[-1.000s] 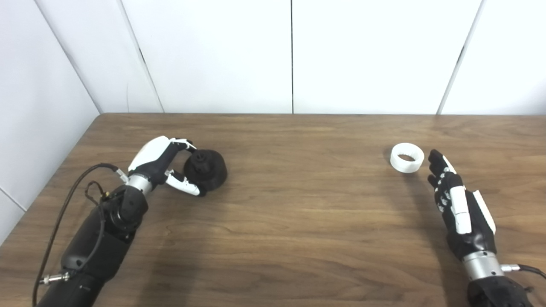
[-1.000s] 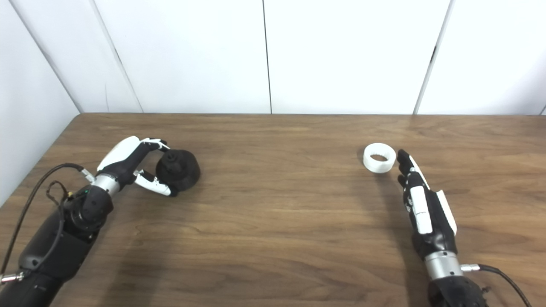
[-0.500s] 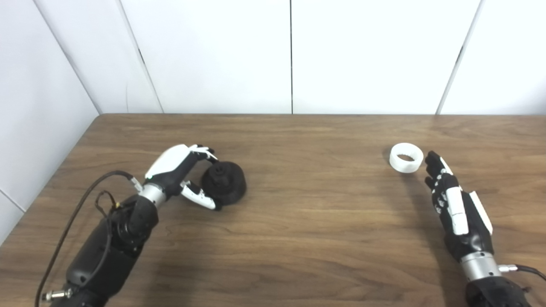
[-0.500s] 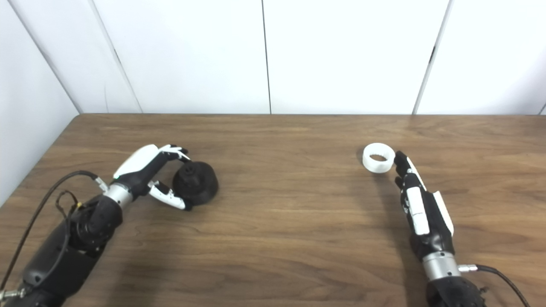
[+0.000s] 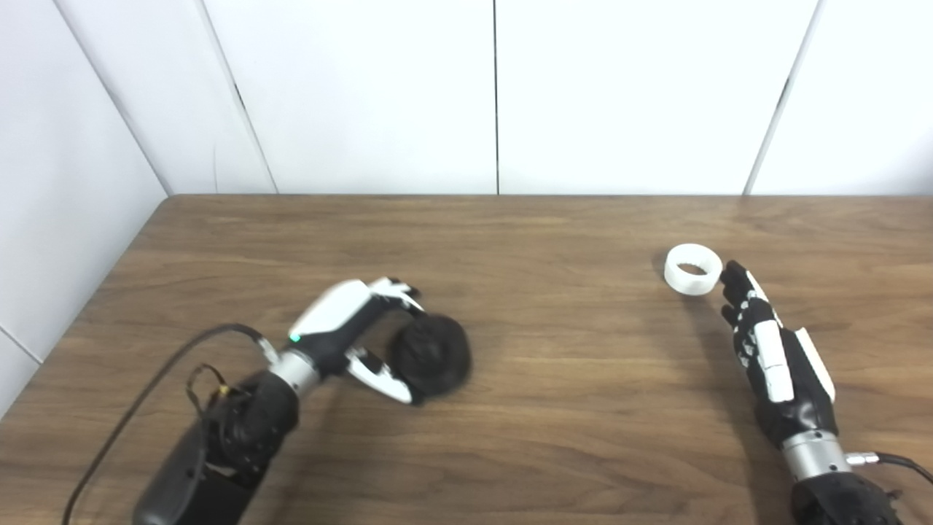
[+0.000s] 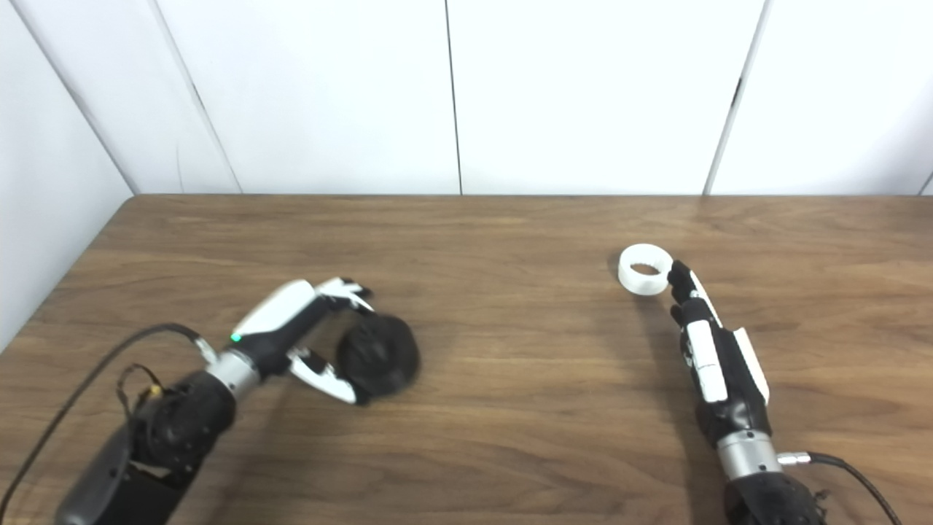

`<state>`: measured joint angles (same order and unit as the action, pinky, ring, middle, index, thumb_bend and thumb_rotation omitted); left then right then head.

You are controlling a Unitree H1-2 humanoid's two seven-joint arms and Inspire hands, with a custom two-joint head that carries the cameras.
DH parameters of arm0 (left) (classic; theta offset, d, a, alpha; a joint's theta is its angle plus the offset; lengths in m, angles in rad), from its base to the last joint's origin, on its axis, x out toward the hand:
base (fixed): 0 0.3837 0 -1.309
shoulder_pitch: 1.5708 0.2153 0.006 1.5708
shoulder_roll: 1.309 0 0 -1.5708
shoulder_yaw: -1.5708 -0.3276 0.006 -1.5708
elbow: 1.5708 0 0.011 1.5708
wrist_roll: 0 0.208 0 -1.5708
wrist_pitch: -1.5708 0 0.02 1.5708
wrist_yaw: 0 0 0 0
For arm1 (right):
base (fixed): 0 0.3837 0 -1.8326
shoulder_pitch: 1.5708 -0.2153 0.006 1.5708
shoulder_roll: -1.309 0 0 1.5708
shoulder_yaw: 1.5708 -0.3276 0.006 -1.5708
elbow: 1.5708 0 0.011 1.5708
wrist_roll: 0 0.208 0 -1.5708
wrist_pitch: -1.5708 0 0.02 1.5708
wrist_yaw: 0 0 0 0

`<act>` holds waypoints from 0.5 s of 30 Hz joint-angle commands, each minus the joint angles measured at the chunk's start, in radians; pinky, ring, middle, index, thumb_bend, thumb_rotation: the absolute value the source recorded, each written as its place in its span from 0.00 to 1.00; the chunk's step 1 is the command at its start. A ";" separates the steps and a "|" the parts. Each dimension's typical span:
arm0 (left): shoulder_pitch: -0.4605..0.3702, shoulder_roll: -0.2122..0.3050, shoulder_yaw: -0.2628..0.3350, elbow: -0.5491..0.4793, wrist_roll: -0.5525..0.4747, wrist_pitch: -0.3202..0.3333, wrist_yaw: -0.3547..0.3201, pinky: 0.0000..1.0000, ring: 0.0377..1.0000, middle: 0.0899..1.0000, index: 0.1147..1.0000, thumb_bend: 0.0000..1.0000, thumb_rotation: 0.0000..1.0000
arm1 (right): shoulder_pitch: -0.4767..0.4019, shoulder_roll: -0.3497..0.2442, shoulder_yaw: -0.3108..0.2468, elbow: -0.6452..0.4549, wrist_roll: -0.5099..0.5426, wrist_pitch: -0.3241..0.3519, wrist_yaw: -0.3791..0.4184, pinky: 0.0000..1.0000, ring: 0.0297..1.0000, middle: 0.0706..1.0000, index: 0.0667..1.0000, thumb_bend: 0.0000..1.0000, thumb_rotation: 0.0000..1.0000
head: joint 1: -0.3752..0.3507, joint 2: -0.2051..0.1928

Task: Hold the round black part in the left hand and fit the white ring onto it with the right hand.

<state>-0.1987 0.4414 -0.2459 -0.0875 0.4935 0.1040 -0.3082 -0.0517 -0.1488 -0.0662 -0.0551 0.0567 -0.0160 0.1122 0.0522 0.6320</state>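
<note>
Left eye view shows the round black part (image 5: 430,357) as a dark, blurred disc on the wooden table (image 5: 554,408), left of centre, clamped between the fingers and thumb of the left hand (image 5: 361,339). The white ring (image 5: 692,269), a short open band, lies flat far to the right. The right hand (image 5: 773,357) lies with fingers straight and empty, fingertips beside the ring; right eye view shows them touching its rim.

Round part (image 5: 430,357) left on table (image 5: 554,408); ring (image 5: 692,269) far right.
</note>
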 commanded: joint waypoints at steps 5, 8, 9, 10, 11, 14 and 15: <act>0.006 -0.014 -0.018 -0.095 -0.001 -0.027 -0.028 0.99 0.98 0.89 0.55 0.83 0.24 | -0.005 0.021 0.012 -0.020 -0.001 0.005 -0.009 1.00 1.00 0.97 0.97 0.66 1.00 | -0.005 0.005; 0.025 -0.027 -0.032 -0.124 0.001 -0.026 -0.039 1.00 0.98 0.89 0.54 0.83 0.23 | -0.004 0.025 0.014 -0.025 -0.002 0.014 -0.011 1.00 1.00 0.97 0.97 0.67 1.00 | -0.012 0.008; 0.032 -0.032 -0.038 -0.135 0.003 -0.025 -0.043 1.00 0.98 0.89 0.54 0.83 0.23 | -0.004 0.026 0.013 -0.026 -0.001 0.016 -0.011 1.00 1.00 0.97 0.97 0.67 1.00 | -0.015 0.010; 0.038 -0.036 -0.041 -0.143 0.004 -0.024 -0.046 1.00 0.98 0.89 0.54 0.82 0.23 | -0.004 0.027 0.013 -0.028 0.000 0.019 -0.012 1.00 1.00 0.97 0.97 0.67 1.00 | -0.016 0.010; 0.043 -0.039 -0.046 -0.152 0.008 -0.022 -0.052 1.00 0.98 0.90 0.54 0.82 0.24 | -0.004 0.027 0.013 -0.030 -0.001 0.022 -0.012 1.00 1.00 0.97 0.97 0.67 1.00 | -0.017 0.011; 0.060 -0.047 -0.065 -0.175 0.023 -0.039 -0.058 1.00 0.98 0.90 0.54 0.82 0.24 | -0.003 0.025 0.013 -0.033 -0.007 0.029 -0.011 1.00 1.00 0.97 0.98 0.68 1.00 | -0.019 0.014; 0.066 -0.051 -0.073 -0.180 0.027 -0.049 -0.056 1.00 0.98 0.89 0.54 0.82 0.24 | -0.003 0.026 0.012 -0.033 -0.005 0.028 -0.010 1.00 1.00 0.97 0.98 0.68 1.00 | -0.021 0.016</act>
<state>-0.1196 0.3892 -0.3172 -0.2256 0.5121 0.0917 -0.3755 -0.0495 -0.1306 -0.0581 -0.0663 0.0506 0.0229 0.1120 0.0307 0.6473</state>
